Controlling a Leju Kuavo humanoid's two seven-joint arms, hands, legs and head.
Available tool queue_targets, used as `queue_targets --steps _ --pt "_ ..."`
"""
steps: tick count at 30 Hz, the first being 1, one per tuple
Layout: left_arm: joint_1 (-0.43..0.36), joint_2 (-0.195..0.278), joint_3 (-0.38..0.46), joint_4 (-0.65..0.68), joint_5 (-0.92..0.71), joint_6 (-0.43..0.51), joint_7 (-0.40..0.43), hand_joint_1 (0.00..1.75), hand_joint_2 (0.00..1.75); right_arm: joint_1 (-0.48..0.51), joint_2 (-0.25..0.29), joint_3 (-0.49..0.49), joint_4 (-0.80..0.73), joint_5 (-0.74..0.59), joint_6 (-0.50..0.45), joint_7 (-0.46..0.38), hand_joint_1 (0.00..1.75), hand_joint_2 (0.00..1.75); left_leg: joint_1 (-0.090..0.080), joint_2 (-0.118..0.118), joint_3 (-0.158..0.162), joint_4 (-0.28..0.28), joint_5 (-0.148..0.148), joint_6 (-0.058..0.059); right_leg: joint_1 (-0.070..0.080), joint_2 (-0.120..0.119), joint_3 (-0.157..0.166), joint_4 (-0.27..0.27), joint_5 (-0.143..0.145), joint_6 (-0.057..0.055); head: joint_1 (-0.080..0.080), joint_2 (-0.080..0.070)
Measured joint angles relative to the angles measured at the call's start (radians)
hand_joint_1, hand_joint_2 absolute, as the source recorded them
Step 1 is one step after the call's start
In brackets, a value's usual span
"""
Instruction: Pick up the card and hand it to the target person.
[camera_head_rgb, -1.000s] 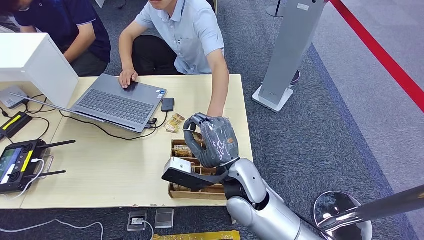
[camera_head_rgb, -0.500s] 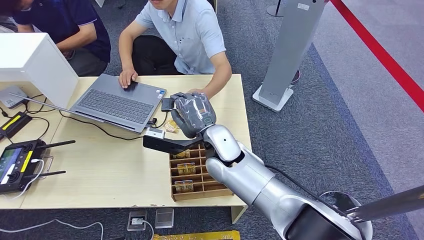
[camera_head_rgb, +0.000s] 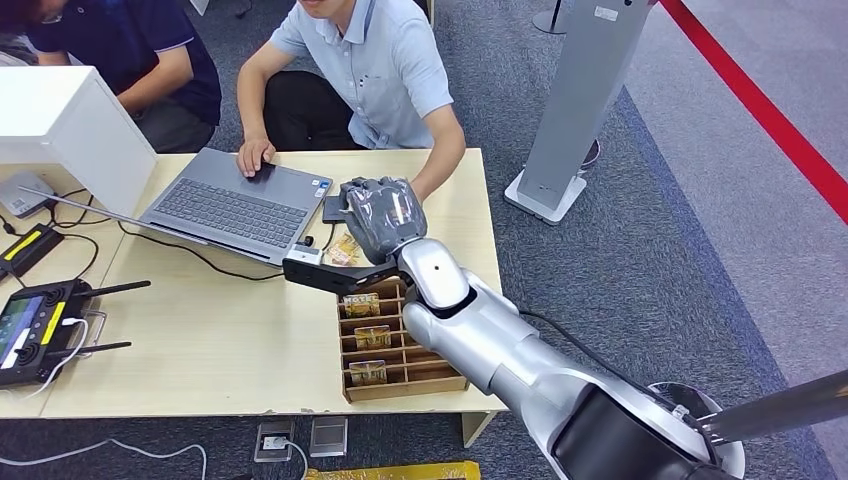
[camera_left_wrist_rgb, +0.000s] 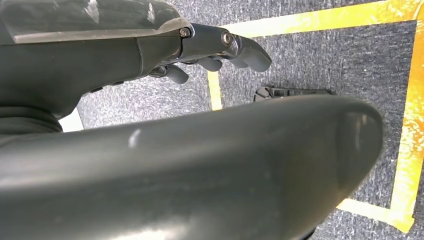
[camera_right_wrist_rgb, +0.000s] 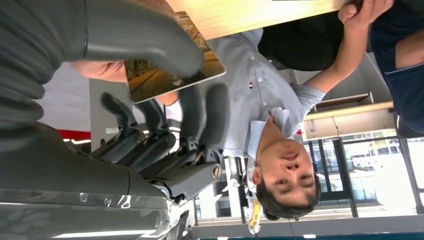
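**Card held out at the bench's far edge**

Right hand (camera_head_rgb: 380, 217) is raised over the far right part of the bench (camera_head_rgb: 200, 340), in front of the person in the light blue shirt (camera_head_rgb: 385, 70). In the right wrist view the thick grey thumb presses a thin, flat, glossy card (camera_right_wrist_rgb: 172, 62) with rounded corners against the dark fingers (camera_right_wrist_rgb: 150, 117); the card is pinched, the rest of the fingers loosely curled under it. The person's hand (camera_right_wrist_rgb: 102, 70) sits just behind the card; touching or not, cannot tell.

Left hand (camera_left_wrist_rgb: 220, 47): dark fingers curled in lightly, nothing in them, hanging above grey carpet with yellow tape lines.

Bench is pale wood laminate, rectangular, square edges. On it:
- 1 wooden tray (camera_head_rgb: 400, 370), slotted into rows, near the front right corner; 3 cards stand in its slots, and more lie loose just beyond its far end.
- 1 grey laptop (camera_head_rgb: 235, 205), open, the person's other hand on it.
- 1 small dark phone-like block (camera_head_rgb: 335, 208) just beside the laptop.
- 1 white box (camera_head_rgb: 70, 125) at the far left.
- 1 black controller with two antennas (camera_head_rgb: 40, 325) at the left edge, black cables trailing.

A second person in a dark blue shirt (camera_head_rgb: 120, 50) sits at far left.

Open bench surface lies between laptop and front edge. Right of the bench: open grey carpet, a grey stand (camera_head_rgb: 575, 110), a red floor stripe (camera_head_rgb: 760, 105).
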Motion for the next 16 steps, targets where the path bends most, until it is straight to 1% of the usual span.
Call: queue_targets --steps 6,16 --pt "0.000 0.000 -0.012 0.000 0.000 0.006 0.000 0.00 0.00 -0.006 0.005 0.010 0.029 -0.016 -0.016 -0.002 0.00 1.75 0.000 0.000 0.000 0.000 0.000 0.000 0.000 0.000 0.000 0.000 0.000 0.000 0.000 0.000" --pt "0.001 0.000 -0.015 0.000 0.024 0.015 0.000 0.00 0.00 -0.012 -0.002 0.012 0.026 -0.082 -0.080 -0.008 0.00 1.75 0.000 0.000 0.001 0.000 0.000 0.000 0.000 0.000 0.000 0.000 0.000 0.000 0.000 0.000"
